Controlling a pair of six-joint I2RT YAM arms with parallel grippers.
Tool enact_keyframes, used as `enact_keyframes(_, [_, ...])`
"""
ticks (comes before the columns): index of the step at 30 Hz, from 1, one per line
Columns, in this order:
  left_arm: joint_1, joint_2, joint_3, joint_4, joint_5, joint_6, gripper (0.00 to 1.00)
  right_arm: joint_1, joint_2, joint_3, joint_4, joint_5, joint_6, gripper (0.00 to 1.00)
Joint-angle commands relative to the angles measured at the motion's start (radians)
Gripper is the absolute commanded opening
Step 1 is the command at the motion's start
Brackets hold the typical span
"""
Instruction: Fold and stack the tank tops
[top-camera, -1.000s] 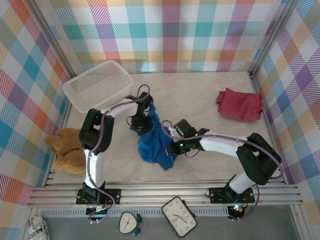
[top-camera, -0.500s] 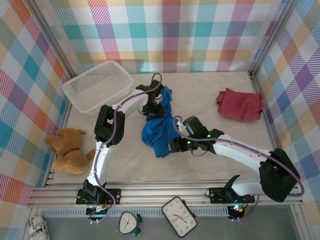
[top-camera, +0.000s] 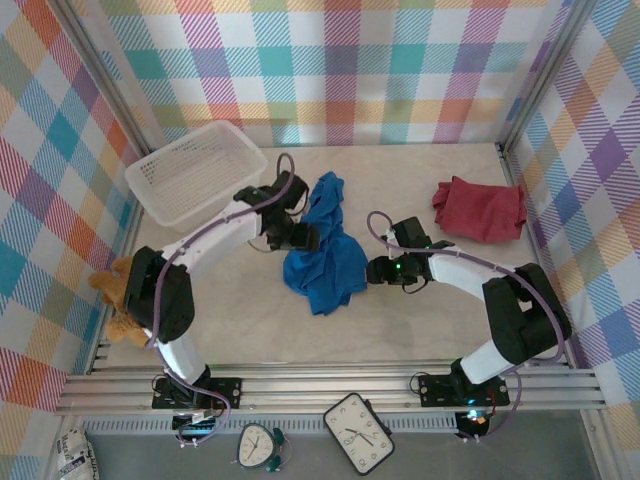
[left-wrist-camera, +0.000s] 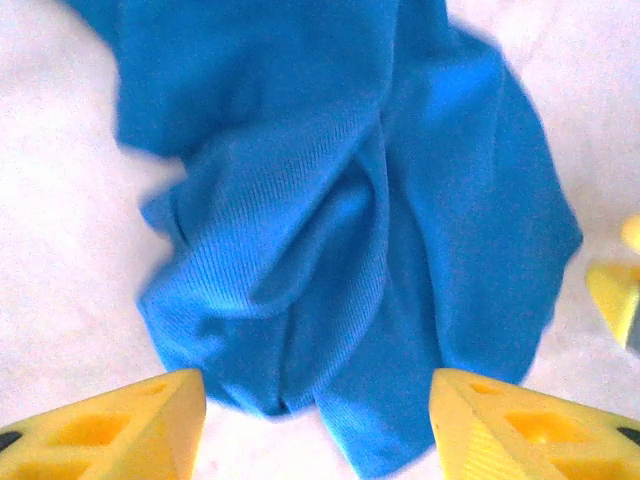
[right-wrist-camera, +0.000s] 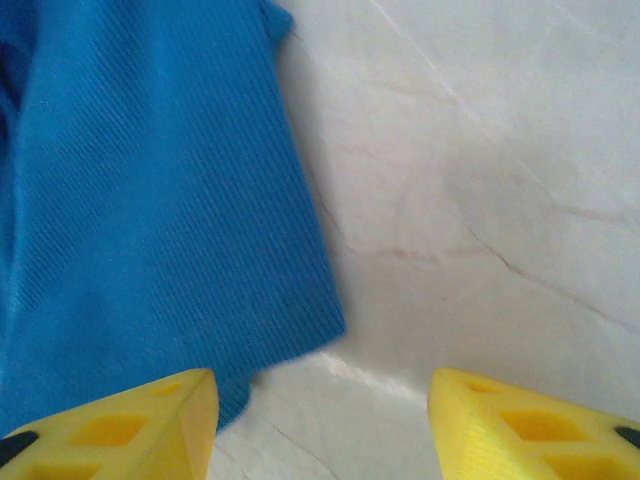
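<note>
Left fingers (left-wrist-camera: 120, 425) and right fingers (right-wrist-camera: 520, 420) now released, seemingly off blue tank top (top-camera: 330, 270).

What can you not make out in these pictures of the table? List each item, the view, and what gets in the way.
Dark red pile, top view: bunched folds hide whether it is one top or two.
Blue tank top, top view: crumpling hides its straps and neckline; the left wrist view blurs its far end; the right wrist view's left edge cuts it off.
Teddy bear, top view: the left arm covers part of it.
</note>
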Motion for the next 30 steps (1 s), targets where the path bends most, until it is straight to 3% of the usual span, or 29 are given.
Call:
enact_keyframes(1, [-0.057, -0.048, -0.134, 0.09, 0.048, -0.136, 0.61, 0.004, 0.037, 0.056, 0.065, -0.046, -0.033, 0.59])
enact_keyframes(12, [-0.172, -0.076, -0.376, 0.278, 0.072, -0.319, 0.61, 0.087, 0.163, 0.127, 0.019, 0.013, -0.103, 0.56])
enact_keyframes(18, [-0.21, -0.007, -0.393, 0.304, 0.063, -0.334, 0.58, 0.109, 0.146, 0.108, 0.026, 0.012, -0.096, 0.28])
enact_keyframes(23, [-0.215, 0.043, -0.419, 0.348, 0.063, -0.339, 0.47, 0.108, 0.101, 0.082, 0.051, -0.027, -0.075, 0.1])
enact_keyframes(30, [-0.219, -0.001, -0.335, 0.261, -0.014, -0.289, 0.13, 0.107, -0.013, 0.052, 0.046, -0.059, -0.051, 0.04])
